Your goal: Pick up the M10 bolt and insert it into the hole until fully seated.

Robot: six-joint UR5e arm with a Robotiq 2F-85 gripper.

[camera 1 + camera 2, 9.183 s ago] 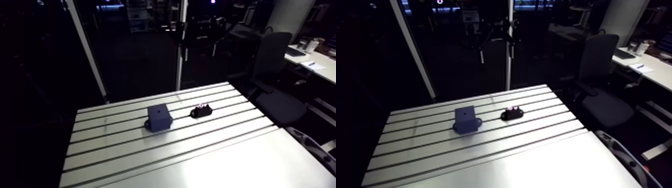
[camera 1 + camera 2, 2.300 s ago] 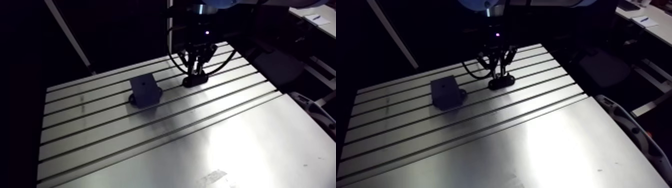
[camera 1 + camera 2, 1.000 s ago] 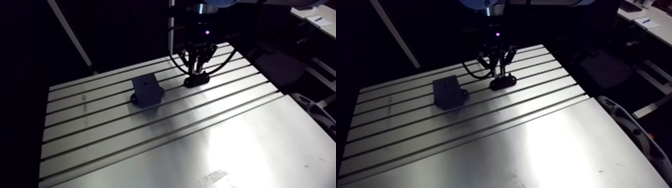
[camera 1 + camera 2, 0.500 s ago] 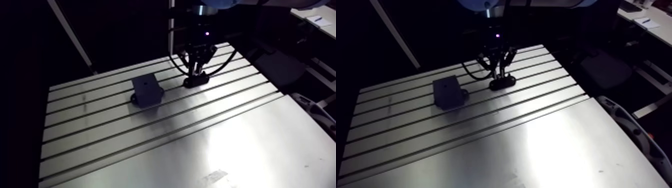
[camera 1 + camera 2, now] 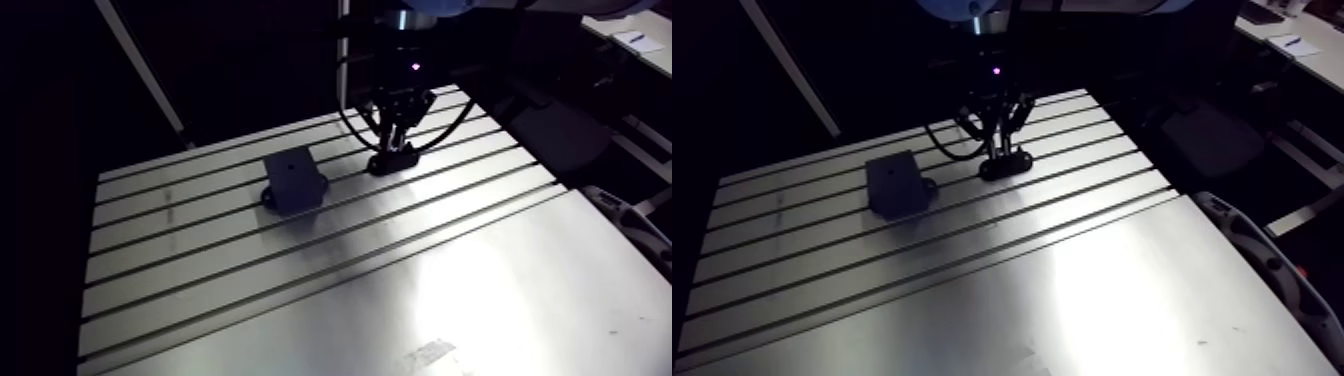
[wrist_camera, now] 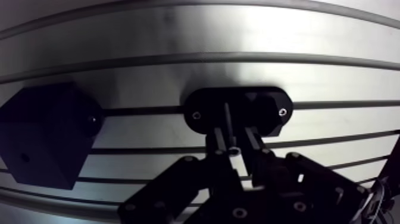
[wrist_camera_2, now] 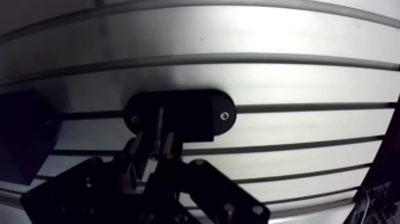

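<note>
One two-finger black gripper (image 6: pixel 234 137) low over one black oval holder (image 6: pixel 265 107) – open around one slim dark M10 bolt (image 6: pixel 227 118) upright there. One dark cube block (image 6: pixel 47 134), single top hole – beside holder on slotted aluminium table (image 6: pixel 238 36).

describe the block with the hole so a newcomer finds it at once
On the slotted aluminium table, two dark things sit toward the far side. The gripper hangs over the low oval holder; the block stands apart beside it. It is the taller, boxy one, with a small hole in its top and a rounded tab at its foot.
</note>
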